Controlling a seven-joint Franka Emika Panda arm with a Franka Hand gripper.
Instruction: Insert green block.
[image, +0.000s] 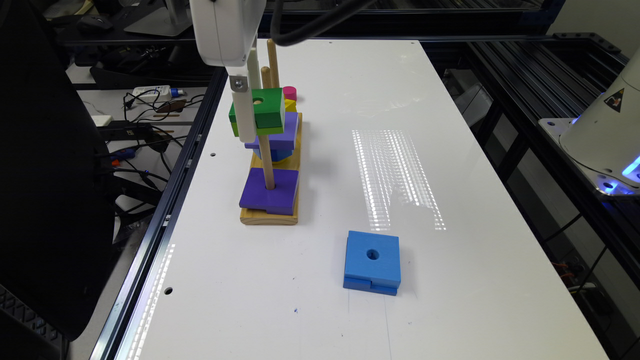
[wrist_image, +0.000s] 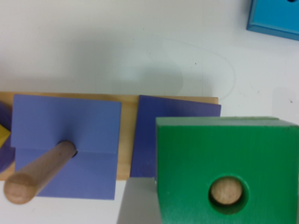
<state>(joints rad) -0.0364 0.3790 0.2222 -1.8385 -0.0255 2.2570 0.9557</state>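
The green block (image: 267, 107) hangs high over the wooden base (image: 270, 217), held level in my gripper (image: 257, 125), which is shut on its sides. One grey finger (wrist_image: 138, 205) shows beside the green block (wrist_image: 224, 154) in the wrist view. The tip of a wooden peg (wrist_image: 225, 191) sits inside the block's round hole. That peg (image: 267, 165) rises from a purple square block (image: 270, 192) at the near end of the base.
A second purple block (image: 280, 135) sits on the middle peg (wrist_image: 39, 175), with pink (image: 290, 92) and yellow (image: 290, 105) pieces behind. The blue block (image: 372, 262) lies on the white table toward the exterior view's right. The table's edge runs close on the left.
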